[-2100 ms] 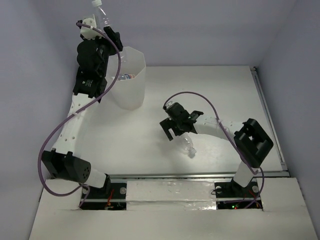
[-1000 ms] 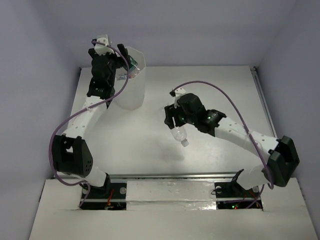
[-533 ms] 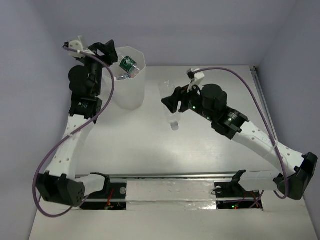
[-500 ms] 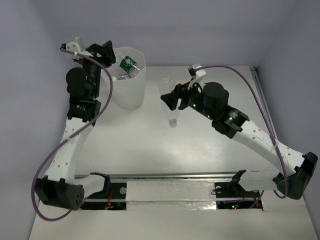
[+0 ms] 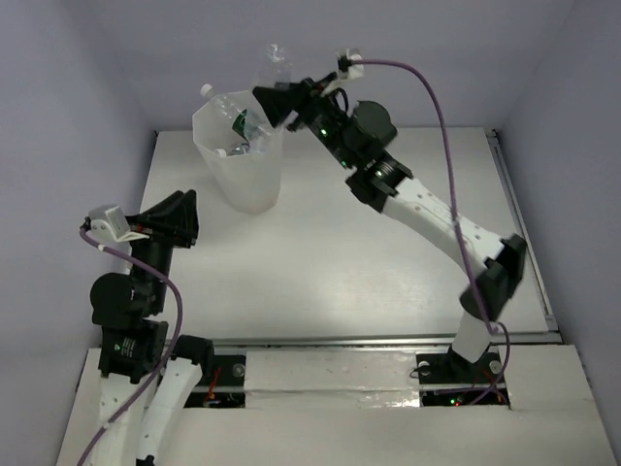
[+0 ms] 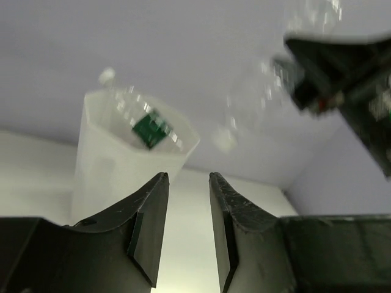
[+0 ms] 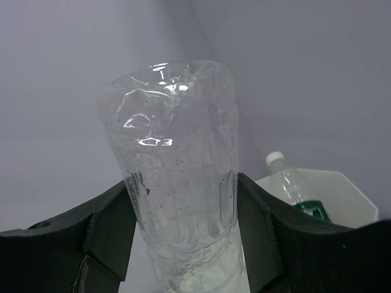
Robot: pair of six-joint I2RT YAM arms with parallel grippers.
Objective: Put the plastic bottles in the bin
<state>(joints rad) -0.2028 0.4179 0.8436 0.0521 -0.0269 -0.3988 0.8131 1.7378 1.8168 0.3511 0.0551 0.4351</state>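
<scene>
Top view: the tall translucent white plastic bin (image 5: 238,170) stands upper left on the white tabletop (image 5: 388,252), with a green-labelled clear bottle (image 5: 239,122) leaning inside it. Above its rim the right tool (image 5: 278,95) grips a clear crumpled plastic bottle (image 5: 279,64). The left tool (image 5: 180,218) hangs lower left — partly open, holding nothing.

Left wrist: its fingers nearly meet; the bin stands beyond.

Right wrist: the clear bottle is clamped between both fingers — bin at lower right.
</scene>
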